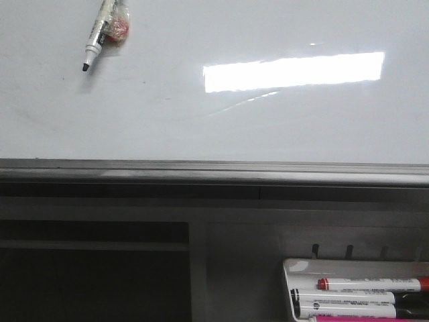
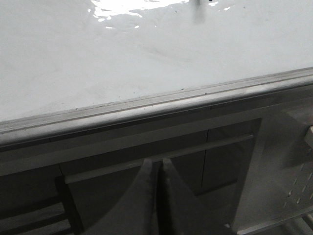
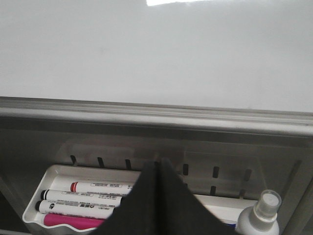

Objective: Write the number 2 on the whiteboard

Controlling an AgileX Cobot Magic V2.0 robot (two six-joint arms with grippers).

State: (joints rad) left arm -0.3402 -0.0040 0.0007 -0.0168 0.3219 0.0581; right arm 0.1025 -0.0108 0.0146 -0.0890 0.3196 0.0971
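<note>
Right wrist view is showing the right gripper (image 3: 157, 164) pressed together and empty, hanging over the marker tray (image 3: 58, 172); the left gripper (image 2: 156, 164) is likewise closed. The whiteboard (image 1: 214, 127) is standing beyond both, with no number 2 drawn yet.

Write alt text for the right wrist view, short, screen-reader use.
The right gripper, fingers closed together and holding nothing, hangs over a white marker tray holding red, black and pink markers, with a spray bottle beside them. Above runs the grey lower edge of the blank whiteboard.
</note>
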